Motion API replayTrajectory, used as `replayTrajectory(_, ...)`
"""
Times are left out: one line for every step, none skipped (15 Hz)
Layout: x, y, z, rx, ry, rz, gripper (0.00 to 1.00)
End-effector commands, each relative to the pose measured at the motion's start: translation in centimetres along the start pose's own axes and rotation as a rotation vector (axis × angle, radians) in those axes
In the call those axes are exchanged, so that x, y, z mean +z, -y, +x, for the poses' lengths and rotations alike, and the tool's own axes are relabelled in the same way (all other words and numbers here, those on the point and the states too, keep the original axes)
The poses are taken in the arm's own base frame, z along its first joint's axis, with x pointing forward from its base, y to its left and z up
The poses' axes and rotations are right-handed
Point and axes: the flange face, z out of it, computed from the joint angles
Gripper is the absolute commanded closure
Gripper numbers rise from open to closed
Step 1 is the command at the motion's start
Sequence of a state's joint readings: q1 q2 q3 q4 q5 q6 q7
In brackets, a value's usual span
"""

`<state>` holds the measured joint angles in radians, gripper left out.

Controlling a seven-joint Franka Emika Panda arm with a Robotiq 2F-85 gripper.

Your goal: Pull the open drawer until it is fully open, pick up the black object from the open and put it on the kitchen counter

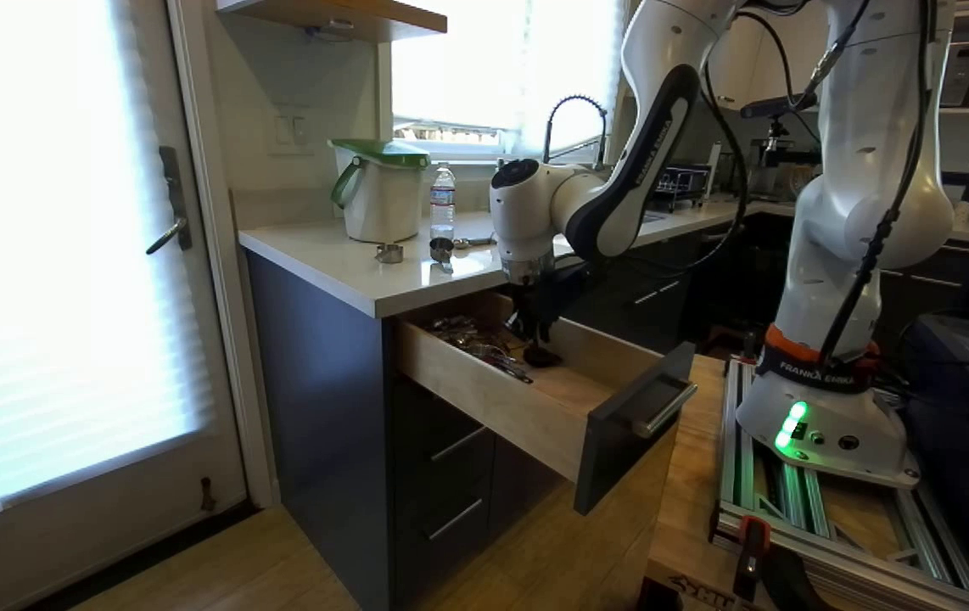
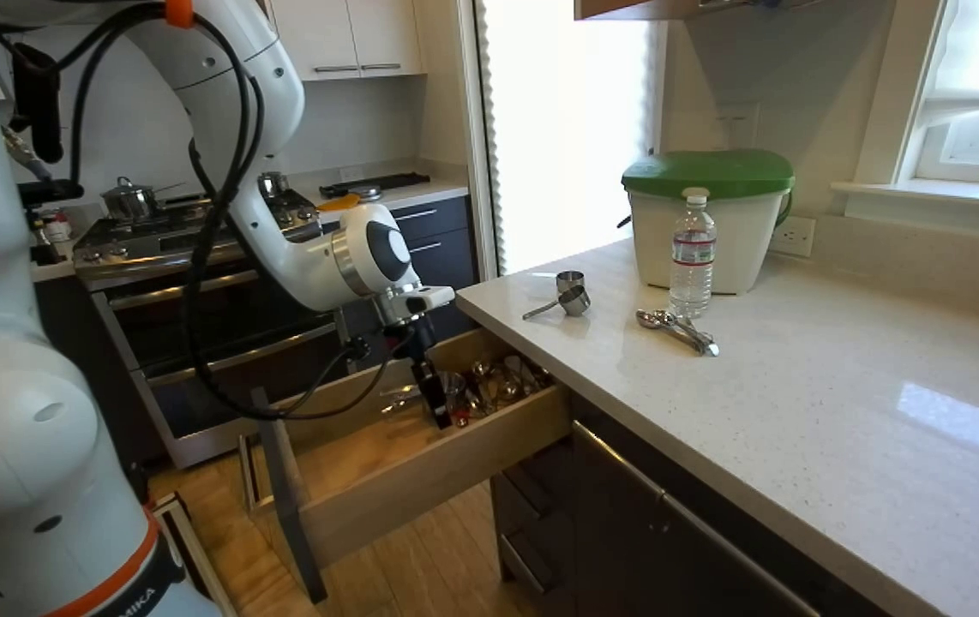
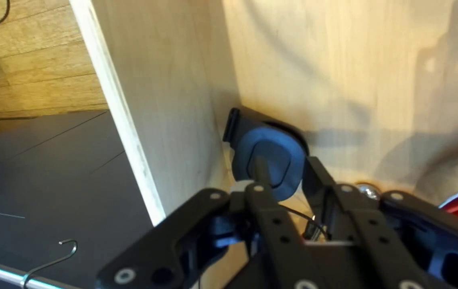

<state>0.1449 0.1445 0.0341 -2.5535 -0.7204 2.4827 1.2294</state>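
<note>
The drawer is pulled well out, with light wood sides and a dark front; its wall also shows in the wrist view. A black object with a rounded bluish face lies low beside the drawer's side wall. It shows as a dark disc in an exterior view. My gripper reaches down into the drawer, fingertips at this object. The fingers stand a narrow gap apart: one overlaps its face, the other meets its edge. I cannot tell whether they pinch it. The kitchen counter is above, beside the drawer.
Metal utensils crowd the drawer's rear. On the counter stand a green-lidded white bucket, a water bottle, metal measuring cups and a metal scoop. A metal bar with a hook shows below in the wrist view.
</note>
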Motion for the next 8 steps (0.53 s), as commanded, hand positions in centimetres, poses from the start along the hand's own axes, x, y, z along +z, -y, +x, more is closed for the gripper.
replayTrajectory(1.2, -1.0, 0.0, 0.026, 0.046, 0.024, 0.39)
replayTrajectory(1.6, -1.2, 0.1, 0.033, 0.054, 0.028, 0.33)
replayTrajectory(1.9, -1.2, 0.2, 0.037, 0.064, 0.036, 0.26)
replayTrajectory(2.3, -1.3, 0.3, 0.039, 0.072, 0.046, 0.17)
replayTrajectory(2.6, -1.3, 0.3, 0.035, 0.078, 0.062, 0.1)
replayTrajectory(2.9, -1.3, 0.2, 0.029, 0.086, 0.077, 0.02)
replayTrajectory(3.3, -1.1, 0.2, 0.023, 0.092, 0.093, 0.0)
replayTrajectory(3.5, -1.1, 0.3, 0.02, 0.095, 0.101, 0.0)
